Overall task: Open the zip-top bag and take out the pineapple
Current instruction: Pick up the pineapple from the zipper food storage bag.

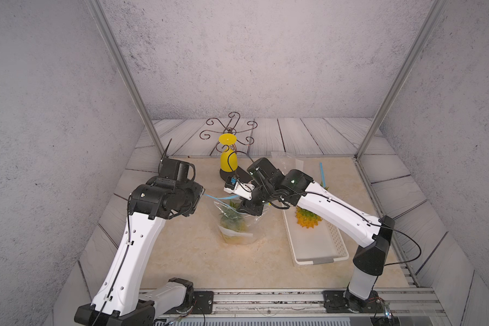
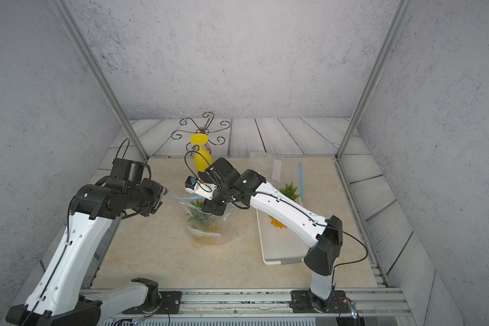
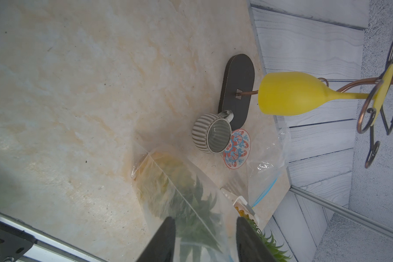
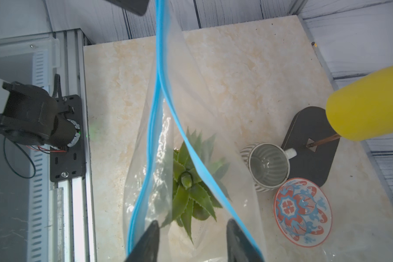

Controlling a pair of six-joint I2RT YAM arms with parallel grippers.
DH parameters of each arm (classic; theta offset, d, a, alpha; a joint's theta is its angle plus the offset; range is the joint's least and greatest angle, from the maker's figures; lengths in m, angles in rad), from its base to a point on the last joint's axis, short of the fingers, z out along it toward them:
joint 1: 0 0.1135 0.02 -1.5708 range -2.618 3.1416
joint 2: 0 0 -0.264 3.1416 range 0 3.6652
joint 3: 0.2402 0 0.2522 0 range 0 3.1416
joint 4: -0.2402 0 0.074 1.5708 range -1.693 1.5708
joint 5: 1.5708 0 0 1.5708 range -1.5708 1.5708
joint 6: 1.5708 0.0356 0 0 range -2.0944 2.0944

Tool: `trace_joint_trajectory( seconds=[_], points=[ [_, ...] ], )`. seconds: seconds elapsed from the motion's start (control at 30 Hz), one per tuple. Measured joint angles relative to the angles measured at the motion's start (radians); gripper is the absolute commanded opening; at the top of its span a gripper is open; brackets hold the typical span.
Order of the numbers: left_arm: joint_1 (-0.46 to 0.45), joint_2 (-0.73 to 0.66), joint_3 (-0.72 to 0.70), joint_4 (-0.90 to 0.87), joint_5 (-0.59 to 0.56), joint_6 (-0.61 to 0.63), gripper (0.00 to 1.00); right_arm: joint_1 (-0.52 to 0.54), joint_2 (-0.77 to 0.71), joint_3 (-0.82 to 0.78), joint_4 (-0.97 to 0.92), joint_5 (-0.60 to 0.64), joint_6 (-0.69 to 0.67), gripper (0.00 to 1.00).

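The clear zip-top bag (image 1: 237,228) stands upright mid-table in both top views, its blue zip rim (image 4: 159,68) parted into two strips. Inside is the pineapple (image 4: 188,188), green crown upward, yellow body low in the bag (image 2: 206,237). My right gripper (image 4: 192,221) hangs over the bag mouth, open, both fingers between the strips, holding nothing; in a top view it (image 1: 250,210) points down at the crown. My left gripper (image 3: 205,219) is at the bag's left end, fingers apart with bag film between them; its body hides the fingertips in a top view (image 2: 164,197).
A white basket (image 1: 316,251) at the right holds another pineapple (image 1: 308,218). A yellow goblet (image 1: 228,159) hangs on a wire stand behind the bag. A striped cup (image 4: 268,165) and patterned dish (image 4: 302,211) sit by the stand's base (image 4: 311,140). An empty bag (image 1: 288,161) lies at the back.
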Motion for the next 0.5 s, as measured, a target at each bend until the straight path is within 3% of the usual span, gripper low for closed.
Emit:
trace_joint_trajectory(
  seconds=[0.3, 0.5],
  points=[
    [0.002, 0.019, -0.009, 0.011, 0.013, 0.008, 0.49, 0.0, 0.004, -0.005, -0.032, -0.021, 0.046, 0.81],
    [0.002, 0.017, -0.009, 0.01, 0.013, 0.019, 0.5, 0.006, 0.045, 0.01, -0.045, -0.055, 0.101, 0.88]
  ],
)
